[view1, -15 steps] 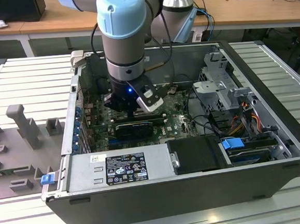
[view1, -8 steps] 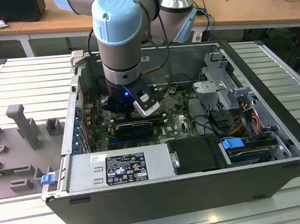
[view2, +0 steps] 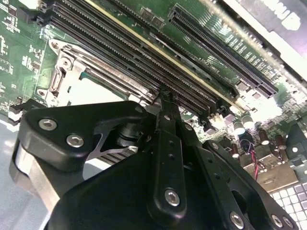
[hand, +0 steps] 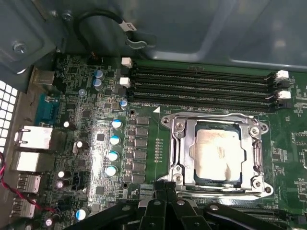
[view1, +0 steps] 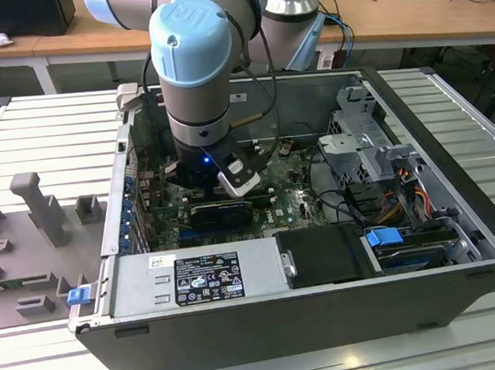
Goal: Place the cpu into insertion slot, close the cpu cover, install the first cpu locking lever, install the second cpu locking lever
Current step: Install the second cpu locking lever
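In the first wrist view the cpu (hand: 218, 155), a pale silver square, lies in the socket on the green motherboard (hand: 86, 96). The cpu cover (hand: 184, 153), a grey metal frame, lies flat around it. A thin lever rod (hand: 211, 115) runs along the socket's edge by the memory slots. Another rod (hand: 230, 192) runs along the opposite edge. My gripper (hand: 165, 186) is shut with nothing visible between its fingers, its tips at that second edge. In the second wrist view the gripper (view2: 166, 96) points at the socket's corner beside the cover (view2: 72, 62). The exterior view shows the gripper (view1: 206, 184) lowered inside the case.
Long black memory slots (hand: 201, 84) run beside the socket. Capacitors (hand: 115, 139) and rear ports (hand: 33, 136) stand close by. The open computer case (view1: 458, 245) walls the board in, with a power supply (view1: 199, 274), drive bays (view1: 364, 141) and cables (view1: 402, 190) around it.
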Available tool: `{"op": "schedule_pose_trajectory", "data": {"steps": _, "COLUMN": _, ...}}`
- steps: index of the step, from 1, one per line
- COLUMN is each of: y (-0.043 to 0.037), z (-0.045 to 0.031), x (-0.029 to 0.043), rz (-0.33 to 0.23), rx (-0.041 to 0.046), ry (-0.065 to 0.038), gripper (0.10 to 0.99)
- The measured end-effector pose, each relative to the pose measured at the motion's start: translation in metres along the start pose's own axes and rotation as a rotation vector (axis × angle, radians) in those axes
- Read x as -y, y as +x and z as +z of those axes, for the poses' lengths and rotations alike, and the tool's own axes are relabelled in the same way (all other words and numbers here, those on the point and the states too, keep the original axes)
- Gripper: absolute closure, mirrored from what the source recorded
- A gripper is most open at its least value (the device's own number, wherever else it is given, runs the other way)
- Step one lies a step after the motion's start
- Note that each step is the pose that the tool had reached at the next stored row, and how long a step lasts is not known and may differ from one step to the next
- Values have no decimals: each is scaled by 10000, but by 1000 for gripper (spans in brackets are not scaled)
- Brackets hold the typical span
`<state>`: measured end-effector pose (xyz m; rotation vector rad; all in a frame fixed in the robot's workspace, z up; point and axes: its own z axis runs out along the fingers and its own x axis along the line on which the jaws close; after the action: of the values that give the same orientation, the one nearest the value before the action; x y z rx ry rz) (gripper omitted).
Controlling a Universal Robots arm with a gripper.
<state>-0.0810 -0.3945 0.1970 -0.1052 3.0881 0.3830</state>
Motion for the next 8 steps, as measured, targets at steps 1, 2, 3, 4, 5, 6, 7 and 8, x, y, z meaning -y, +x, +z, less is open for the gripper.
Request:
{"op": "schedule_pose_trajectory", "data": {"steps": 1, "y": 1, "z": 6, "x": 2, "rz": 1, "rx": 1, "ry": -27, "gripper": 980}}
{"op": "schedule_pose_trajectory", "data": {"steps": 2, "y": 2, "z": 14, "x": 4, "rz": 3, "rx": 5, "ry": -74, "gripper": 980}}
{"op": "schedule_pose_trajectory", "data": {"steps": 3, "y": 1, "z": 21, "x": 4, "rz": 3, "rx": 12, "ry": -111, "gripper": 980}}
{"op": "schedule_pose_trajectory", "data": {"steps": 4, "y": 1, "z": 24, "x": 5, "rz": 3, "rx": 13, "ry": -129, "gripper": 980}}
{"op": "schedule_pose_trajectory", "data": {"steps": 5, "y": 1, "z": 25, "x": 5, "rz": 3, "rx": 14, "ry": -143, "gripper": 980}}
{"op": "schedule_pose_trajectory", "data": {"steps": 6, "y": 2, "z": 21, "x": 5, "rz": 2, "rx": 14, "ry": -146, "gripper": 980}}
{"op": "schedule_pose_trajectory", "data": {"steps": 7, "y": 1, "z": 1, "x": -1, "rz": 1, "rx": 18, "ry": -150, "gripper": 980}}
{"op": "schedule_pose_trajectory", "data": {"steps": 8, "y": 0, "z": -25, "x": -8, "rz": 2, "rx": 19, "ry": -154, "gripper": 980}}
